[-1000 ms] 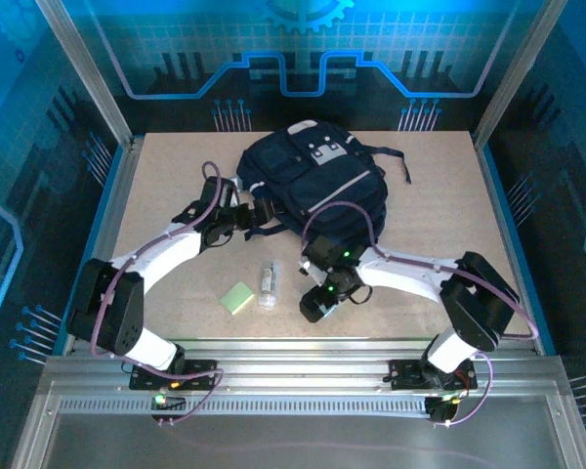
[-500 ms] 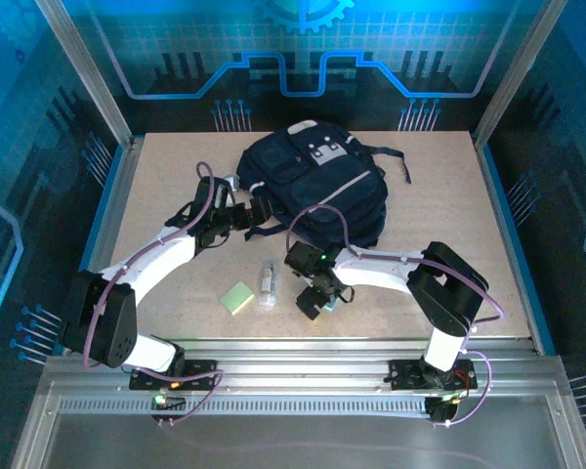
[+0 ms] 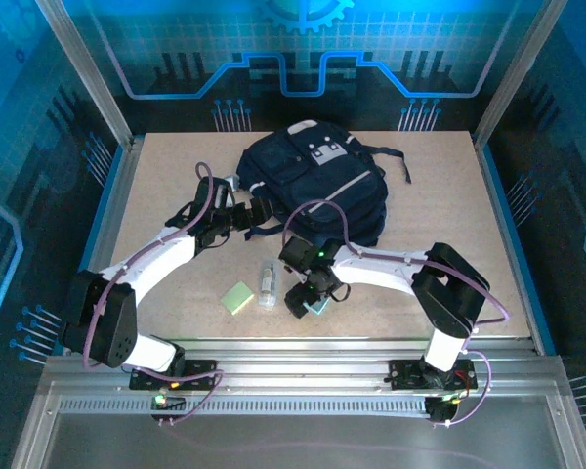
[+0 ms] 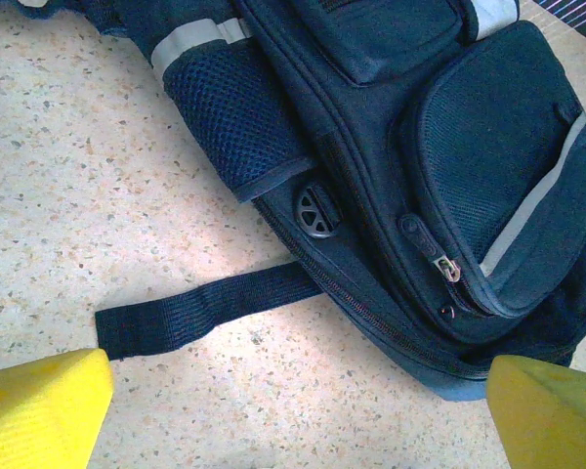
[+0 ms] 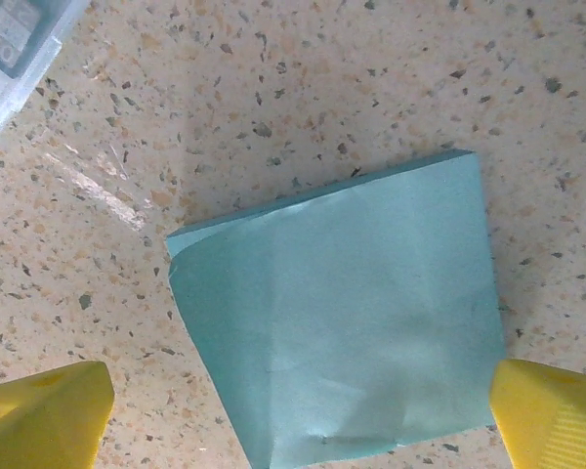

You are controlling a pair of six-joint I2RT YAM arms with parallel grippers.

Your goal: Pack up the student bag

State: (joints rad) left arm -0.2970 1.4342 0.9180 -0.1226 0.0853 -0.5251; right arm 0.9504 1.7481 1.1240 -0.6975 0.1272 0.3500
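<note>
Your large dark navy fabric backpack [image 3: 313, 181] lies flat at the far middle of the speckled table [image 3: 439, 195], and the pockets seen from the left wrist look zipped shut. Your left tool [image 4: 293, 418] hovers just beside the bag's left flank, jaws spread wide and holding nothing, with a loose black webbing strap [image 4: 205, 308] lying on the table ahead of it. Nearer you, your right tool [image 5: 298, 420] hangs wide open and empty straight over a thin square teal paper pad [image 5: 337, 332], a jaw on each side of it. The pad lies flat, so I judge you should come down until the jaws almost graze the table, keep them square to two opposite edges, then close slowly. A skewed approach could push it away or crumple it. A clear plastic case [image 5: 15, 39] lies near, with a pale green square pad [image 3: 238, 297] beyond it, so take care to nudge neither.
</note>
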